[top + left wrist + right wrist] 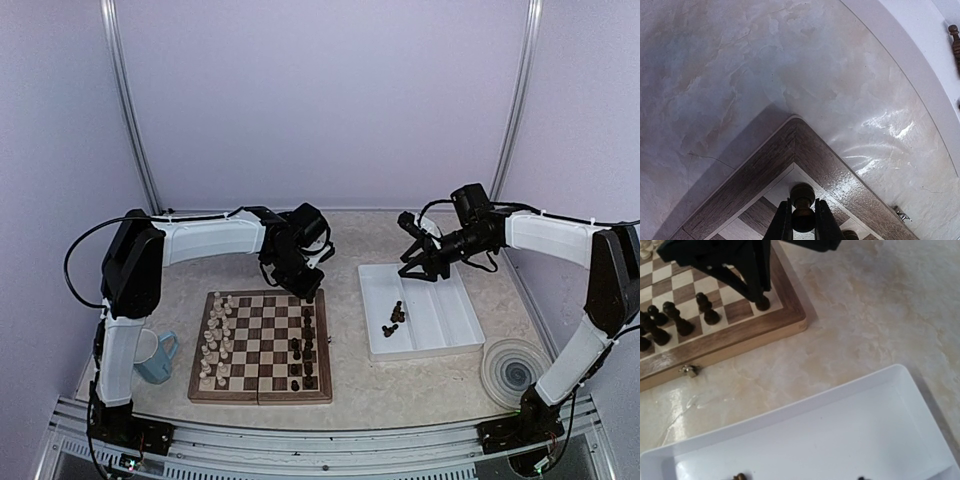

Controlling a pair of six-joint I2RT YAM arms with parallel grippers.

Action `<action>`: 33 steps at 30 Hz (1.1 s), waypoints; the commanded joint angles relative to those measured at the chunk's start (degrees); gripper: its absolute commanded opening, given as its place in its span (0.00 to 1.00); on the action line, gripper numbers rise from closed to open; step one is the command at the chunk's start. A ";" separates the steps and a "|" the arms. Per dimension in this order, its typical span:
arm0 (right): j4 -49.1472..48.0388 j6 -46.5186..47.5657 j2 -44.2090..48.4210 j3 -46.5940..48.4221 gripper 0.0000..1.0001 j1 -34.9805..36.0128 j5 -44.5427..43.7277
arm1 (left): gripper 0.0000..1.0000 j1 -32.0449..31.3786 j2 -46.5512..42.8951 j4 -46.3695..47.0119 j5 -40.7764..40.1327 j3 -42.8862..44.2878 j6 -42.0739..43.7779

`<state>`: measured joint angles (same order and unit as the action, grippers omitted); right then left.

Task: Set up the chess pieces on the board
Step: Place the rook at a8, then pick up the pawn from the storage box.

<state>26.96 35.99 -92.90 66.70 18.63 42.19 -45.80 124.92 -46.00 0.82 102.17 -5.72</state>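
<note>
L gripper point(803, 226) at far-right corner of board point(740, 187), clenched on dark chess piece point(803, 196).
Piece upright over corner sq; can't tell if it touches. My R gripper point(415, 268) half open, holding nothing, above far end of white tray point(455, 320). More dark pieces point(395, 318) lie in tray.

Board point(262, 345): on the worktop point(350, 240), left of centre.
Mug point(152, 357): just left of the board.
Tray point(440, 330): right of the board, apart from it.
Pale pieces point(217, 345): on the board's left columns.
Dark pieces point(305, 350): on the board's right columns.
Loose pieces point(394, 318): in the tray.
Left pincer point(308, 293): over the board's far right corner, around the corner piece point(803, 200).
Right pincer point(415, 270): above the tray's far end.
Disc point(513, 372): near the tray's near right corner.
</note>
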 commanded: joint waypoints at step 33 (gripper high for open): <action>13.75 21.31 -7.68 3.99 0.37 6.92 -15.42 | 0.46 0.20 -15.32 15.85 4.41 -3.37 4.70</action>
<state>36.23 50.04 -97.43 69.76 21.23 35.62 -45.84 116.86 -41.41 3.20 103.57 -3.51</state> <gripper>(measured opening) 0.383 0.455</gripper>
